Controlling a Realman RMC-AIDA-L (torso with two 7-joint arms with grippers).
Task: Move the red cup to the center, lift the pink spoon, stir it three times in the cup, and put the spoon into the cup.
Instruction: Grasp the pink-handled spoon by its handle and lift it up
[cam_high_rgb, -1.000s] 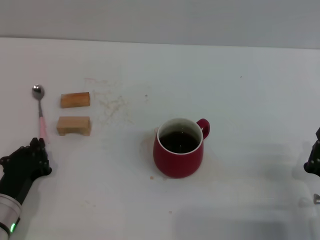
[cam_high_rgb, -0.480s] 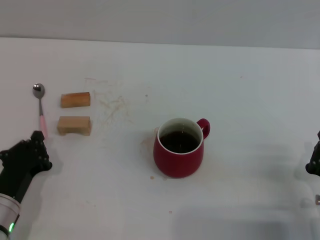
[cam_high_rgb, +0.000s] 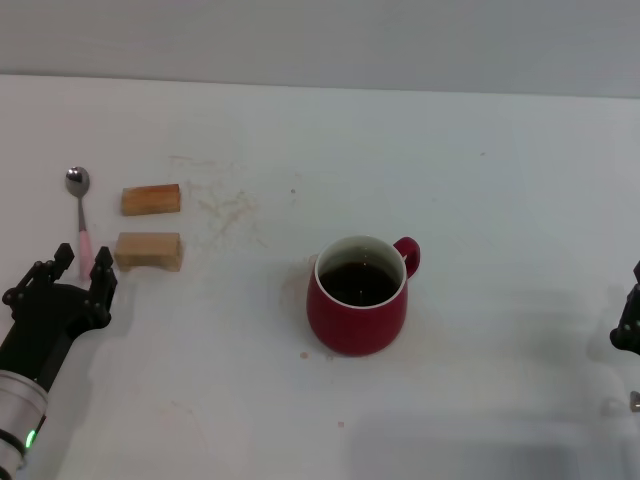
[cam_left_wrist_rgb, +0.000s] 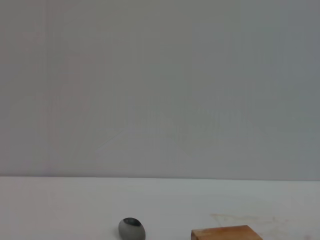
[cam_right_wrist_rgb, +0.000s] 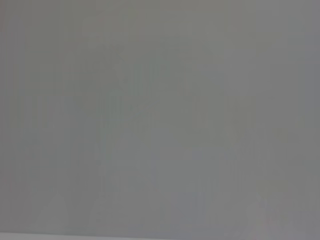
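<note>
Pale pink-handled spoon with a grey metal bowl lies at the frame's left. Black left gripper, fingers spread, straddles its handle end; it should descend squarely and pinch there. At the right edge, I cannot tell the right gripper's state.

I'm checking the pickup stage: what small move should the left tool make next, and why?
Probably ease the left tool slightly forward and down, then close on the pink spoon. Its fingers are spread on either side of the near end of the pink handle, and the spoon lies flat on the table beside two wooden blocks. The red cup already sits near the center; the right tool is parked at the edge.

Right hand cut off at edge
</note>
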